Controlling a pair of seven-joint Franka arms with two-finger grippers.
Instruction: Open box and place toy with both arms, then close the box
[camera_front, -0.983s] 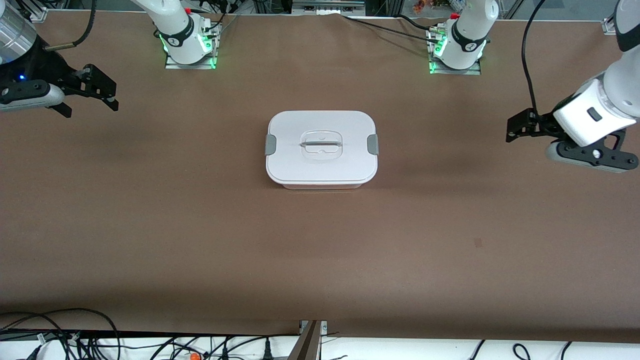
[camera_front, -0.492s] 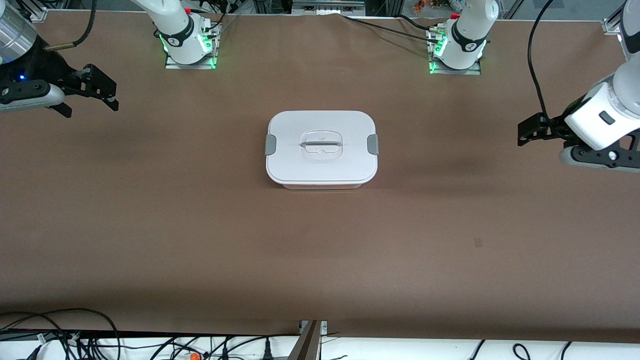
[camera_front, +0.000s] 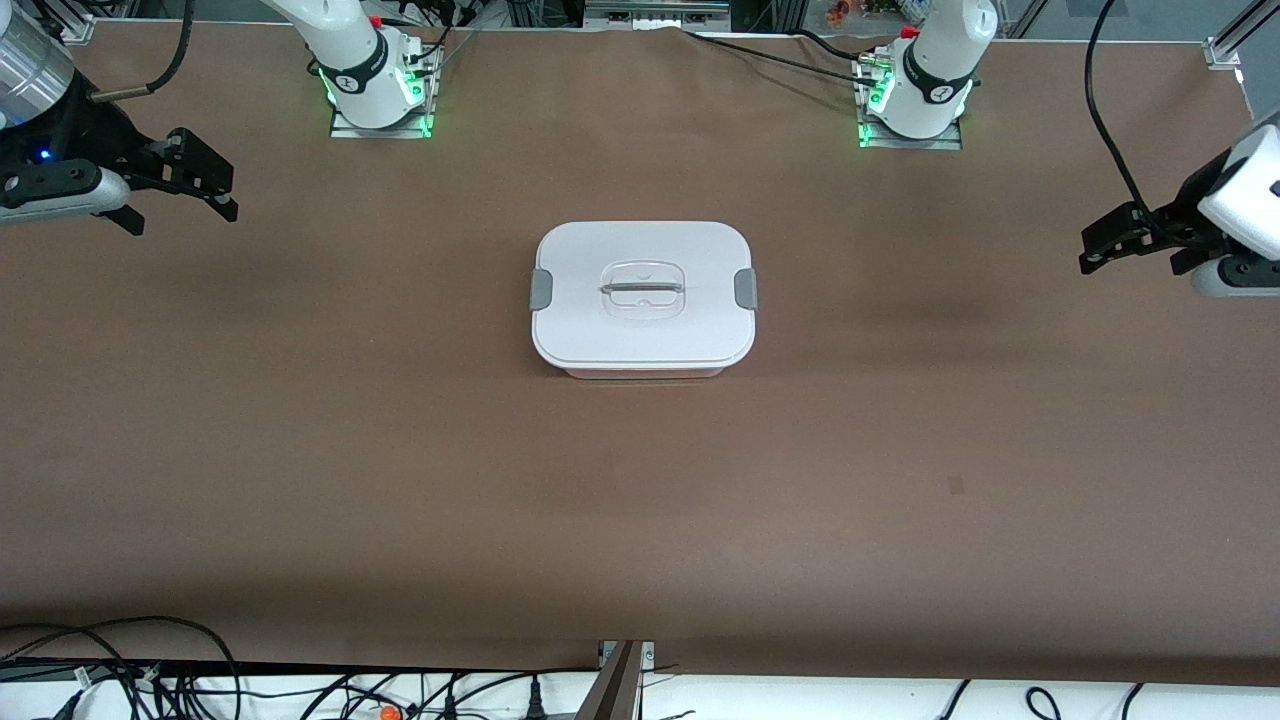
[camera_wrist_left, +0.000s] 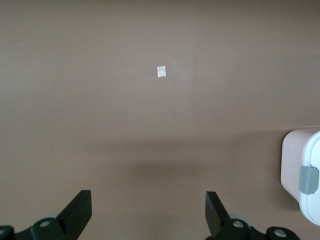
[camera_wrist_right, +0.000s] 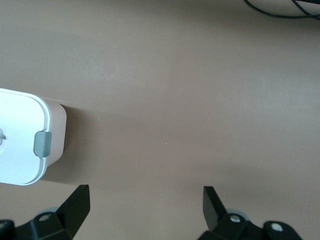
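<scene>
Brown table (camera_front: 400, 450) (cables (camera_front: 150, 670) along its near edge).

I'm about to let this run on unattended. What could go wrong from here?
No toy shows in any view, so there may be nothing to place. The box sits shut with its lid clipped at both ends; lifting one end first might drag it. The left gripper and right gripper are open over the table's ends.

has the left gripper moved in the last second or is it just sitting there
Yes. The left gripper has pulled away from the box, toward the left arm's end of the table, and sits open there. The box has not shifted.
</scene>
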